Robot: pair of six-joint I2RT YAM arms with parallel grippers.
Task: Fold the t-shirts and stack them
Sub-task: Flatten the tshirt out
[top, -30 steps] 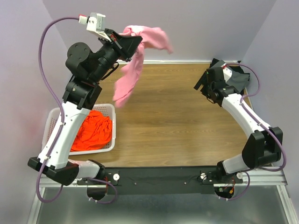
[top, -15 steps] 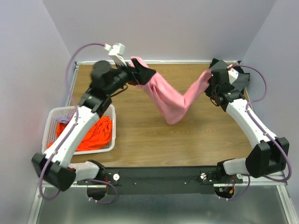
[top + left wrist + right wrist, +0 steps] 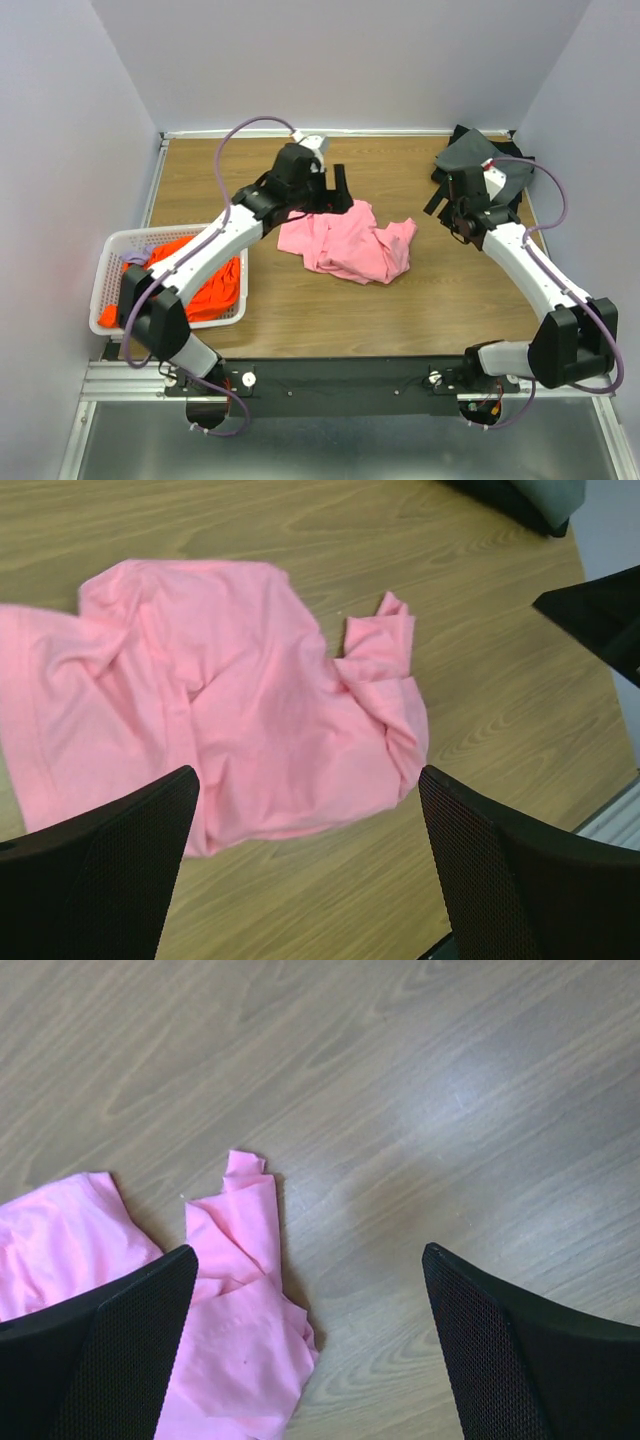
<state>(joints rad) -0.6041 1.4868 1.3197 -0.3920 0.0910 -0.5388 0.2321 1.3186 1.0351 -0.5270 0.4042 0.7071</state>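
Wooden tabletop (image 3: 330,310) bears 1 crumpled pink t-shirt (image 3: 345,245) at its centre, lying loose. Left gripper (image 3: 308,770) hovers just behind it, fingers wide and empty; right gripper (image 3: 308,1250) likewise, near its right edge. Orange t-shirt (image 3: 215,285) lies in the white basket (image 3: 170,325) at left; dark t-shirts (image 3: 480,155) sit far right.

Pink shirt (image 3: 345,243) lies crumpled on table (image 3: 300,320) between left gripper (image 3: 331,198) and right gripper (image 3: 440,200). Orange shirt (image 3: 215,285) in basket (image 3: 110,240).

Centre of table (image 3: 420,300): crumpled t-shirt (image 3: 345,242), lying between left gripper (image 3: 332,195) (just behind its left part) and right gripper (image 3: 440,195). Near left: basket (image 3: 108,262) holding second t-shirt (image 3: 205,285). Far right corner: further t-shirts (image 3: 470,152).
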